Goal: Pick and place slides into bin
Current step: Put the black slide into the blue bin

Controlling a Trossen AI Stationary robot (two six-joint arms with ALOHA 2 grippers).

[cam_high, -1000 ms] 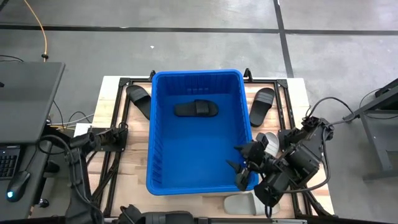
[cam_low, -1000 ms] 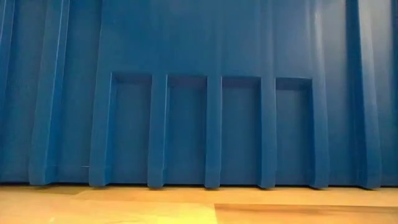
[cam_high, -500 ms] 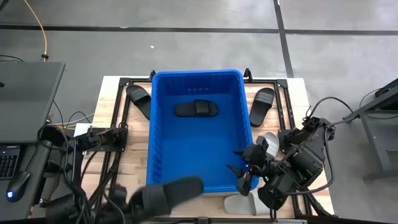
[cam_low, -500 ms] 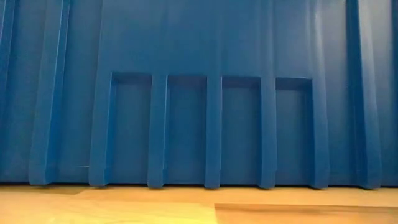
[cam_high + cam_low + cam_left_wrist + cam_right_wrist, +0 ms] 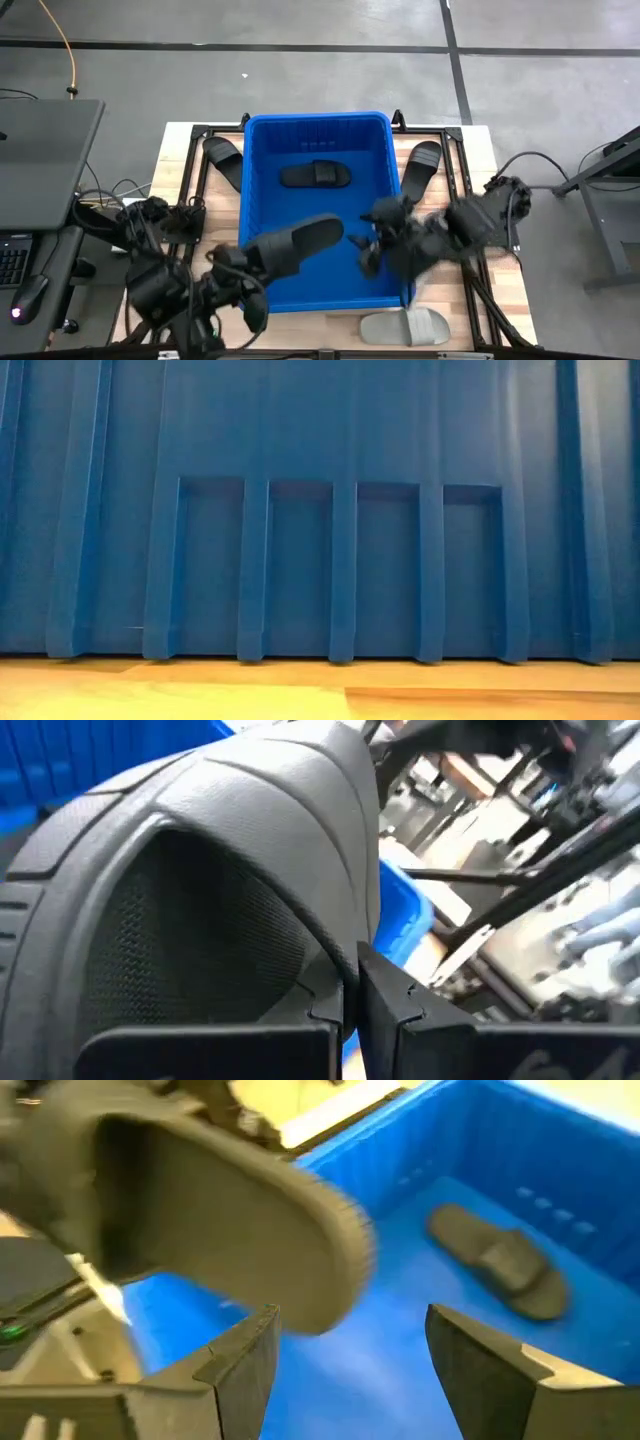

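The blue bin (image 5: 315,200) stands mid-table; the low view shows only its ribbed wall (image 5: 320,510). One black slide (image 5: 315,175) lies flat on the bin's floor near its far end, also in the right wrist view (image 5: 500,1265). My left gripper (image 5: 237,266) is shut on another black slide (image 5: 297,243), which hangs over the bin's near-left part and shows in the right wrist view too (image 5: 220,1220). My right gripper (image 5: 366,246) hovers open over the bin's near-right part, nothing between its fingers (image 5: 245,1365). My left gripper pinches the edge of the slide's wide strap (image 5: 345,945) between its two shut fingers (image 5: 395,1005). The fingers come from the table's near-left side, slanting a little downward. The slide is lifted clear and reaches out beyond the fingers over the bin, one end toward my right gripper.
On the table lie a black slide (image 5: 222,155) left of the bin's far end, another black slide (image 5: 422,165) to its right, and a light grey slide (image 5: 405,325) near the front edge at the right. A laptop (image 5: 40,160) sits off the table's left.
My left gripper has risen from the table's near edge and swung toward the bin, rolling as it went. The black slide it holds has gone from below the front rim to above the bin's near-left part. My right gripper has shifted toward the left and far side.
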